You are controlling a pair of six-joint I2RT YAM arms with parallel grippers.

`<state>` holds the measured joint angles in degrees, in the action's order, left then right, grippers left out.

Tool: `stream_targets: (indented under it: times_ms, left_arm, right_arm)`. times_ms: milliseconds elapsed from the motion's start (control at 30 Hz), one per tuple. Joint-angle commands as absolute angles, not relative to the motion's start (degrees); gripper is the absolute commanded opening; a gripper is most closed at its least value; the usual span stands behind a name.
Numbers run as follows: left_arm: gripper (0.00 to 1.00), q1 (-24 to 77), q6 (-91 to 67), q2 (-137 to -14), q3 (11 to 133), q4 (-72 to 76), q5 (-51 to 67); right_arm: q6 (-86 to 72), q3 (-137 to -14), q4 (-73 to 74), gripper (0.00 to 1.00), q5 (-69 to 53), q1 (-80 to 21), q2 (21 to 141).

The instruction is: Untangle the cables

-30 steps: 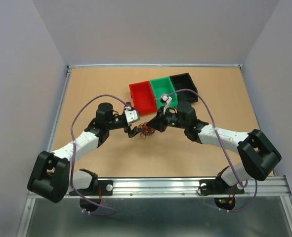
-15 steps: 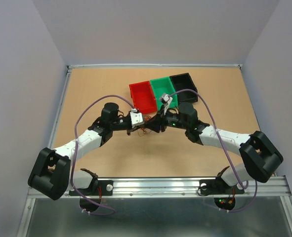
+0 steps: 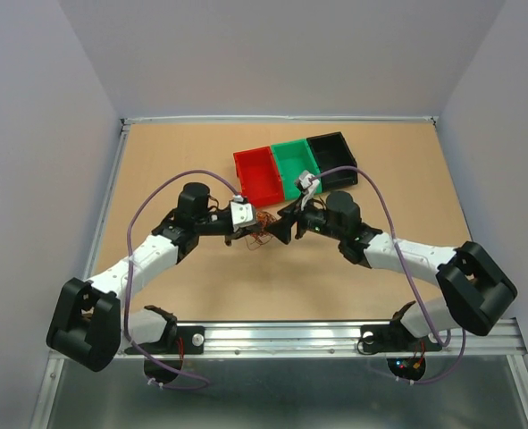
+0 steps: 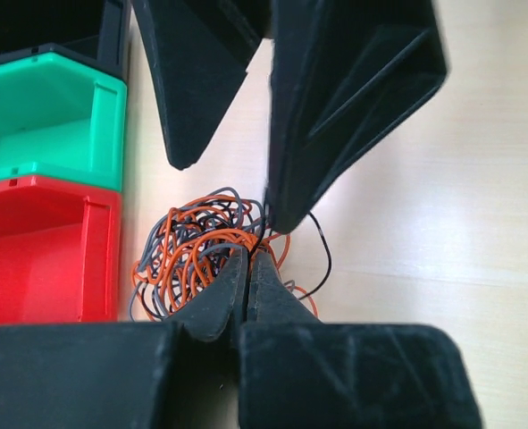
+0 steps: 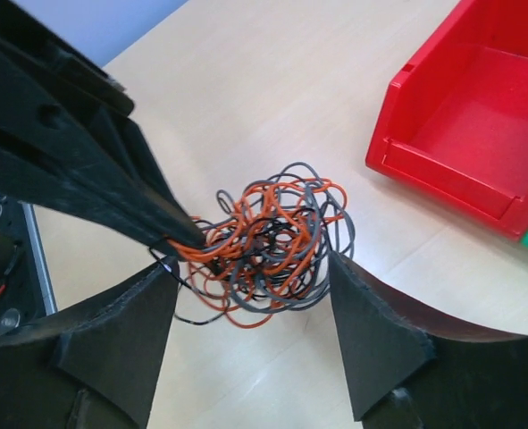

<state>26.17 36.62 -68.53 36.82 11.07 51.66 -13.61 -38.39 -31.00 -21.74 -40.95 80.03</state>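
The cables (image 3: 264, 224) are a small ball of thin orange, grey and black wires held above the table, just in front of the red bin (image 3: 257, 176). My left gripper (image 3: 251, 231) is shut, its tips (image 4: 248, 255) pinching strands at the near edge of the cables (image 4: 192, 250). My right gripper (image 3: 277, 231) faces it from the other side. In the right wrist view my right gripper (image 5: 253, 264) stands open, one finger on each side of the cables (image 5: 277, 232), with nothing squeezed between the fingers (image 5: 380, 331).
Three bins stand in a row behind the tangle: red, green (image 3: 292, 165) and black (image 3: 332, 152). The red bin (image 5: 478, 125) lies close to the tangle's far side. Both arms meet mid-table, their purple cables looping above.
My left gripper moved in and shut on the cables. My right gripper, shut a second ago, has opened and drawn back slightly to the right.
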Motion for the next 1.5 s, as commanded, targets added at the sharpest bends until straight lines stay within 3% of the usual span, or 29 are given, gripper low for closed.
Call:
stream_targets:
  times_ms: [0, 467, 500, 533, 633, 667, 767, 1000, 1233, 1300, 1467]
  left_arm:
    - [0.0, 25.32, 39.28, -65.39, 40.43, 7.83, 58.27]
    - [0.0, 24.44, 38.59, -63.37, 39.55, 9.58, 58.71]
    - [0.0, 24.35, 38.58, -63.28, 39.46, 9.93, 58.8]
    - [0.0, 24.35, 38.41, -63.11, 39.2, 10.37, 58.8]
    - [0.0, 24.17, 36.83, -62.67, 38.67, 11.86, 57.66]
    - [0.0, 23.91, 36.48, -62.14, 38.41, 12.82, 57.48]
    - [0.0, 22.51, 32.54, -59.6, 36.92, 17.46, 55.9]
    - [0.0, 15.65, 20.67, -55.1, 32.08, 31.1, 52.49]
    - [0.0, 15.73, 20.3, -61.25, 34.53, 30.94, 50.01]
    - [0.0, 16.08, 21.26, -62.75, 34.98, 29.8, 49.57]
    - [0.0, 21.0, 26.35, -63.72, 35.07, 26.38, 46.32]
  right_arm:
    - [-14.47, -37.0, -36.99, 0.7, -18.45, -38.69, 81.12]
    - [-15.73, -43.24, -42.62, 0.67, -46.84, -37.53, 92.9]
    - [-15.91, -43.33, -42.63, 0.63, -46.93, -37.53, 92.9]
    - [-16.26, -43.42, -42.63, 0.5, -46.32, -37.53, 92.9]
    - [-16.61, -43.16, -42.71, 0.31, -46.41, -37.62, 92.46]
    - [-16.61, -42.63, -42.54, 0.16, -46.15, -37.62, 92.29]
    - [-17.14, -41.58, -41.67, 0.02, -41.5, -37.53, 90.18]
    - [-18.54, -41.4, -30.16, 0.01, -20.68, -35.95, 85.43]
    - [-18.37, -40.7, -19.44, 0.01, -2.66, -35.77, 80.08]
    - [-17.76, -39.47, -18.9, 0.15, -1.93, -35.77, 77.62]
    - [-16.18, -37.62, -19.6, 0.13, -5.62, -35.77, 74.09]
